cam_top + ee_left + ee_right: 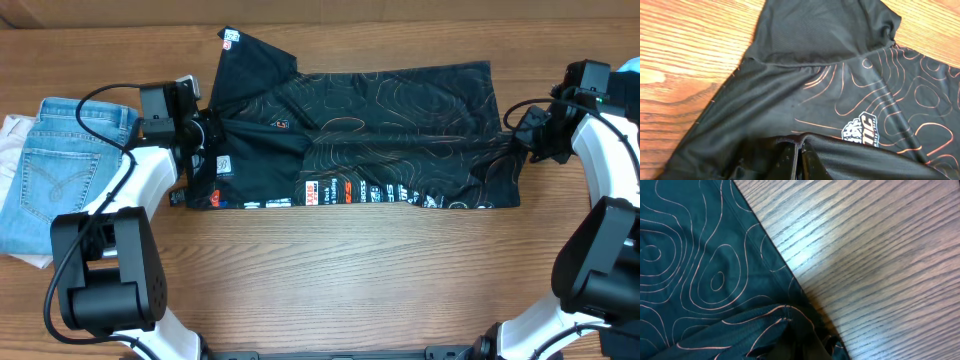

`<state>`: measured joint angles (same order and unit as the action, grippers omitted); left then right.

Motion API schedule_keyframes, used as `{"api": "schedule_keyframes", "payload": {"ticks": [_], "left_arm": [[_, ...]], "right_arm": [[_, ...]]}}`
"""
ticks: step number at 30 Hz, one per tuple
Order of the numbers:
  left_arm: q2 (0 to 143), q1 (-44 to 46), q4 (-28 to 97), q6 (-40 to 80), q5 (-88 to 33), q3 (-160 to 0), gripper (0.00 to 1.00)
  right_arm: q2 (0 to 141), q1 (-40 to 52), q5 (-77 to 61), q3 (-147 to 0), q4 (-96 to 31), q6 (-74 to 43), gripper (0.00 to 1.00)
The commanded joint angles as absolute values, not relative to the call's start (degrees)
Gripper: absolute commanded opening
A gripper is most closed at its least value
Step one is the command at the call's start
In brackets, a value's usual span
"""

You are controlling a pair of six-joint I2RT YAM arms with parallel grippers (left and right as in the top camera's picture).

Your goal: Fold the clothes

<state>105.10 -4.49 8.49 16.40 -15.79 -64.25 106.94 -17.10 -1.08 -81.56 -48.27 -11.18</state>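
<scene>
**Step in hand.** You are at the release stage of a fold. The jersey (400, 130) lies spread lengthwise across the middle of the tabletop (350, 290), already doubled into a long band with one sleeve sticking out at the upper left. Your left end effector (207, 135) is clamped tight on a raised pleat at the jersey's left edge; the left wrist view shows fabric pinched between its closed fingers (790, 162). Your right end effector (517, 135) is likewise closed at the right edge, with cloth bunched up at it.

**Next move.** In my judgement, you must open both end effectors and let the cloth drop. The thin fabric will sag and slip, so keep the tension even until then.

**Surface and surroundings.** The tabletop is wood-grain and flat. Jeans (60, 170) lie on a white cloth (12, 130) at the far left, just beside your left arm and clear of the jersey. Nothing of the room beyond shows.
</scene>
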Motion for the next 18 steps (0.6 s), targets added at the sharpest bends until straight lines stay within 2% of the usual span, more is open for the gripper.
{"api": "schedule_keyframes", "payload": {"ticks": [1, 6, 7, 8, 9, 10, 12, 18], "left_arm": [[103.8, -4.4, 7.6, 17.0, -12.6, -65.1, 0.05], [103.8, -4.5, 6.7, 17.0, -12.6, -65.1, 0.06], [103.8, -4.5, 6.8, 17.0, -12.6, -65.1, 0.09], [103.8, -4.5, 6.9, 17.0, -12.7, -65.1, 0.24], [103.8, -4.5, 7.4, 17.0, -12.7, -65.1, 0.31], [103.8, -4.5, 8.3, 17.0, -12.8, -65.1, 0.33], [103.8, -4.5, 10.3, 17.0, -13.2, -65.1, 0.34], [103.8, -4.5, 20.4, 16.7, -15.2, -65.1, 0.29]], "right_arm": [[106.8, -17.0, -0.1, -81.4, -47.1, -10.6, 0.04], [106.8, -17.0, -0.1, -81.4, -46.5, -10.7, 0.05], [106.8, -17.0, -0.1, -81.4, -46.5, -10.7, 0.08], [106.8, -17.0, -0.1, -81.4, -46.4, -10.7, 0.18], [106.8, -17.0, -0.1, -81.4, -46.4, -10.7, 0.28], [106.8, -17.0, -0.1, -81.4, -46.4, -10.6, 0.42], [106.8, -17.0, -0.1, -81.4, -46.5, -10.5, 0.54], [106.8, -17.1, 0.2, -81.4, -48.5, -10.4, 0.60]]}}
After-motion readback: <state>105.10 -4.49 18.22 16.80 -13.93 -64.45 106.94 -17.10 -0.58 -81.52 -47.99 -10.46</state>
